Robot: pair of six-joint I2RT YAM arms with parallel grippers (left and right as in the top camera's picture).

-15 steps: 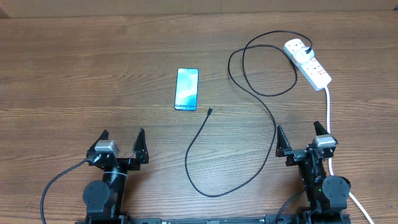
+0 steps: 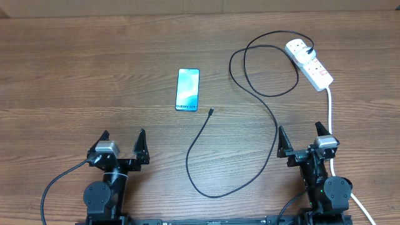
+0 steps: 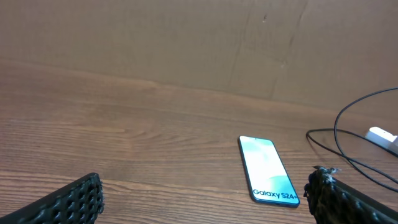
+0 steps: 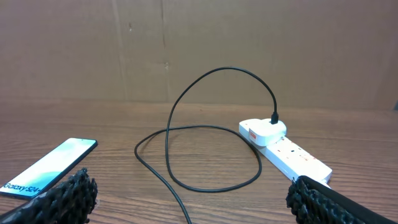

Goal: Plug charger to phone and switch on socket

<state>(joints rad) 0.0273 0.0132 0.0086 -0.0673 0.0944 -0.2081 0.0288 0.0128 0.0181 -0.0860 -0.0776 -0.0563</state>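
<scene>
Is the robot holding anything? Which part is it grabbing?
Nothing. Left and right jaws both stand open and empty; the charger and phone lie untouched.

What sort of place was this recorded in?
Likely a robot test bench rather than a home: a wooden table walled off by plain cardboard, with the left gripper and right gripper mounted at its near edge.

Black arms (image 2: 101,192), black cables (image 2: 62,175), ribbed gripper fingers (image 3: 68,202)

Phone (image 2: 187,90) lies free on the table (image 2: 75,75), open to approach from every side; charger (image 2: 276,132) loops sprawl between it and the socket (image 2: 310,64).
</scene>
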